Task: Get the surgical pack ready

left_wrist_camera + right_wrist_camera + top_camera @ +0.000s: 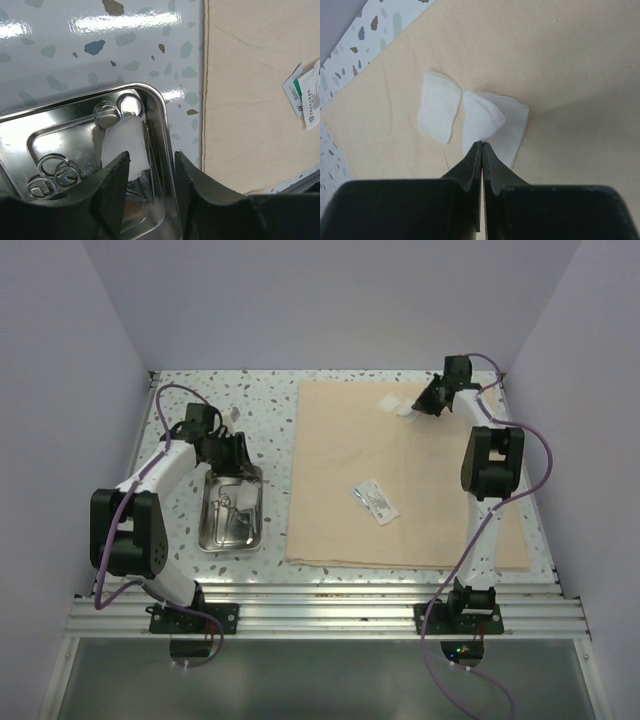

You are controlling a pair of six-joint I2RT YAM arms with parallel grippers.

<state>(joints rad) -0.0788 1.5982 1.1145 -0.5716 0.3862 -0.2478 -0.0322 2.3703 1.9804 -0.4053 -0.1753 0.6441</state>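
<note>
Left pincer point(151, 159): fingers apart, hanging just above the steel tray point(205, 530), whose right-hand rim runs between the two fingers.
Gauze in the tray point(125, 147): a white square lying inside against the right wall. It sits just past the left fingertip, and neither finger is clamped on it.
Metal instruments point(55, 172): thin, ring-handled, and lying in the tray bottom. One pair of rings is near the gauze in the tray and more rings are toward the left; I cannot tell scissors from forceps.
Tray position: on the speckled surface point(260, 410), just left of the beige cloth point(440, 500) and not touching it.
Right pincer point(482, 146): fingers pressed together on the near edge of the folded gauze point(495, 122), which bunches up toward the tips.
Flat gauze point(439, 106): lies on the cloth just left of the folded gauze, beside the pincer tips and not held.
Cloth: spread flat over the right half of the surface, with both these gauze pieces near its far edge.
Printed white packet point(375, 502): lies on the cloth near its middle, well apart from both pincers.
</note>
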